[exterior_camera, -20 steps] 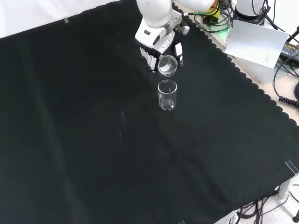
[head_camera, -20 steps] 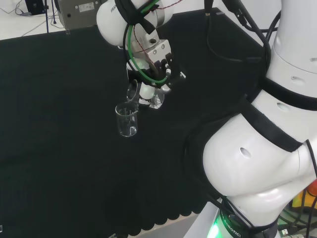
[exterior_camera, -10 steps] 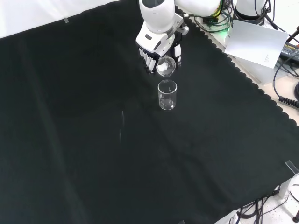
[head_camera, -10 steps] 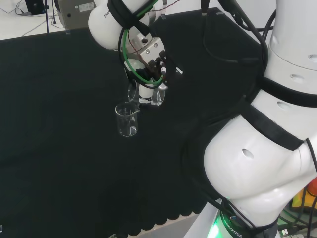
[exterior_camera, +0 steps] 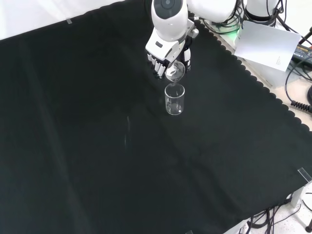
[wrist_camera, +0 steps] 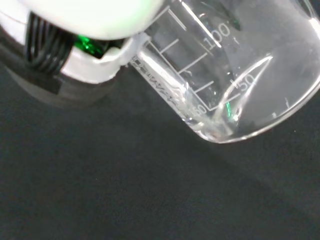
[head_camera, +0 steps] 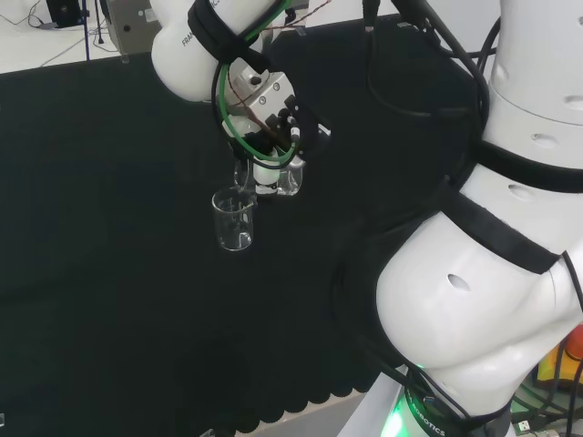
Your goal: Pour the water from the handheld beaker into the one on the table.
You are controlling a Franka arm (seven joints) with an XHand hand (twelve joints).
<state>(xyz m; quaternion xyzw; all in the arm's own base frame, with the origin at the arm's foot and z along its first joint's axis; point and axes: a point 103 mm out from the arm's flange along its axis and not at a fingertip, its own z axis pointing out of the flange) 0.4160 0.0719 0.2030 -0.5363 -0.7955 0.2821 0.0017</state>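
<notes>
On the black cloth (exterior_camera: 97,146), standing beaker (exterior_camera: 174,99) upright. Hand (exterior_camera: 165,52), fingers curled round tilted handheld beaker (exterior_camera: 175,71), just above it; tilted further than a second ago.

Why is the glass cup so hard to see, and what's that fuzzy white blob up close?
Head view: the standing beaker is clear, just bright outlines on black cloth. Wrist view: the white blob is the hand, too near, out of focus; the held beaker catches glints.
</notes>
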